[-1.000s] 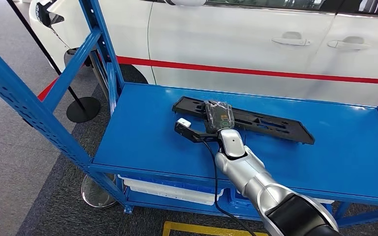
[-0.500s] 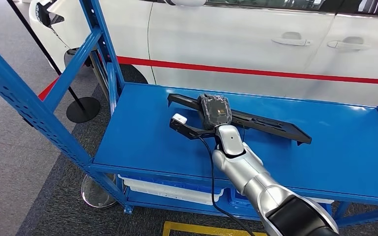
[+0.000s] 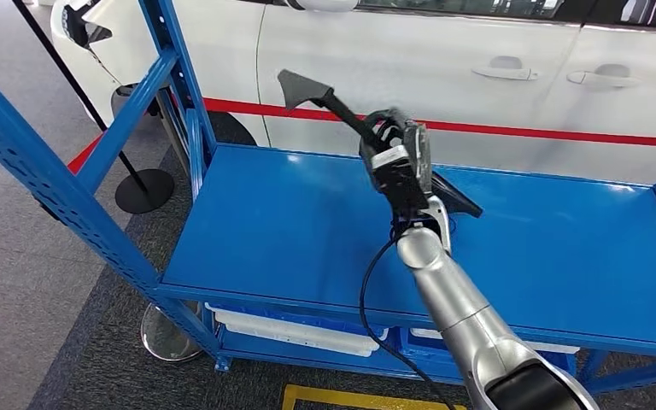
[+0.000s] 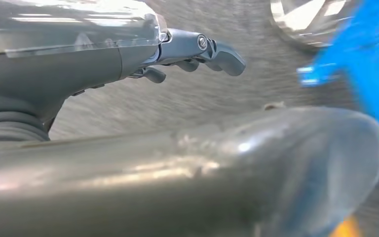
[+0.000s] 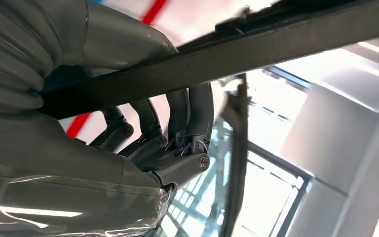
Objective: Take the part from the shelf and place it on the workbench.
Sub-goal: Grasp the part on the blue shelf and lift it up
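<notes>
Black part [image 3: 342, 111] clenched in right hand [image 3: 397, 162] above blue shelf [image 3: 290, 231], white car [image 3: 444, 77] close behind.

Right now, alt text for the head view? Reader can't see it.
The robot's right hand grips a long black part and holds it tilted above the blue shelf, one end high, the other low near the surface. A white car and a red barrier tape stand behind.
</notes>
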Controlling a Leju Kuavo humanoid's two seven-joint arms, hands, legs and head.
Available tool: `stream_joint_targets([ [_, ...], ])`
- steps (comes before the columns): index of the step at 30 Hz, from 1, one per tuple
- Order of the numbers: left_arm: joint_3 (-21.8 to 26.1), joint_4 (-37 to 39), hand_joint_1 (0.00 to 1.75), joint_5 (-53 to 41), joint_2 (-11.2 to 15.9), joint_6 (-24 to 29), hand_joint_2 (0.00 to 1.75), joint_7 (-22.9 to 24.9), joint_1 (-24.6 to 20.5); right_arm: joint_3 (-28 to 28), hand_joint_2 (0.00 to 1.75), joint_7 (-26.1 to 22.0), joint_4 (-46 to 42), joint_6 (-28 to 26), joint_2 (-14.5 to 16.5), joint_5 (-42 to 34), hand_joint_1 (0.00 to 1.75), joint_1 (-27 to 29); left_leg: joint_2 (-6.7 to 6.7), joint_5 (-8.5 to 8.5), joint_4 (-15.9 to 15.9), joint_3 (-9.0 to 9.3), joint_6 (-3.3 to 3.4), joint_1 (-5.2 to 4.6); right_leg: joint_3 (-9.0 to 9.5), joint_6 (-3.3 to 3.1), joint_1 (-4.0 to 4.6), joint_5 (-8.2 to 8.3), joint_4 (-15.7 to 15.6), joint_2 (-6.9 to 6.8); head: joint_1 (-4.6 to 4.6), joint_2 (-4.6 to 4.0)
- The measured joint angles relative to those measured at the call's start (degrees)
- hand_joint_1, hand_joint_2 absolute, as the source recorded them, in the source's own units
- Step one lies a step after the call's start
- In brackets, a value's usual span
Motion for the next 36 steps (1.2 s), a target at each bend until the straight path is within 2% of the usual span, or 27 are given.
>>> stream_joint_targets([
  [2, 1.7, 0.0, 0.00, 1.7, -0.6, -1.3, 0.00, -4.7, -0.6, -0.9, 1.75, -0.2, -4.9, 1.5, -1.5, -4.4, 1.75, 0.5, 0.00, 0.01, 0.0, -0.01, 0.02, -0.03, 0.00, 0.02, -0.03, 0.01, 0.0, 0.01, 0.00, 0.00],
  [4, 3.0, 0.0, 0.00, 2.5, -1.4, -1.9, 0.00, -7.3, -1.0, -1.5, 1.75, -0.1, -8.6, 2.4, -2.8, -6.2, 1.75, 0.8, 0.01, 0.02, 0.0, -0.02, 0.04, -0.07, 0.00, 0.07, -0.05, 0.05, 0.0, 0.03, -0.01, 0.00],
  [10, 4.7, 0.0, 0.00, 2.8, -3.0, -1.4, 0.00, -9.1, -1.5, -1.8, 1.75, 0.3, -14.9, 2.7, -5.1, -6.4, 1.75, 0.9, 0.01, 0.04, 0.0, -0.05, 0.07, -0.08, 0.03, 0.17, -0.07, 0.11, 0.0, 0.03, 0.00, 0.00],
  [14, 5.1, 0.0, 0.00, 2.8, -3.3, -4.0, 1.75, -10.6, -1.7, -1.6, 1.75, 0.3, -15.9, 1.7, -5.4, -5.9, 1.75, 1.0, 0.02, 0.04, 0.0, -0.06, 0.08, -0.08, 0.01, 0.17, -0.06, 0.09, 0.0, 0.03, 0.00, 0.00],
  [20, 5.7, 0.0, 0.00, 4.0, -3.5, -10.4, 1.75, -10.7, -1.9, -1.2, 1.75, -0.4, -16.3, 1.1, -5.4, -6.0, 1.75, 1.8, 0.01, 0.04, 0.0, -0.06, 0.07, -0.06, 0.00, 0.18, -0.04, 0.07, 0.0, 0.03, -0.01, 0.00],
  [32, 6.3, 0.0, 0.00, 4.0, -3.5, -12.0, 1.75, -9.3, -2.0, -0.6, 1.75, -0.3, -16.5, 1.5, -5.4, -5.9, 1.75, 1.7, 0.01, 0.04, 0.0, -0.07, 0.07, -0.07, 0.01, 0.17, -0.04, 0.06, 0.0, 0.03, 0.00, 0.00],
  [36, 6.5, 0.0, 0.00, 3.8, -3.5, -12.8, 1.75, -8.2, -2.1, -0.4, 1.75, 1.4, -16.4, 2.8, -5.7, -6.3, 1.75, 0.4, 0.01, 0.04, 0.0, -0.10, 0.07, -0.07, -0.01, 0.18, -0.05, 0.07, 0.0, 0.03, 0.00, 0.00],
])
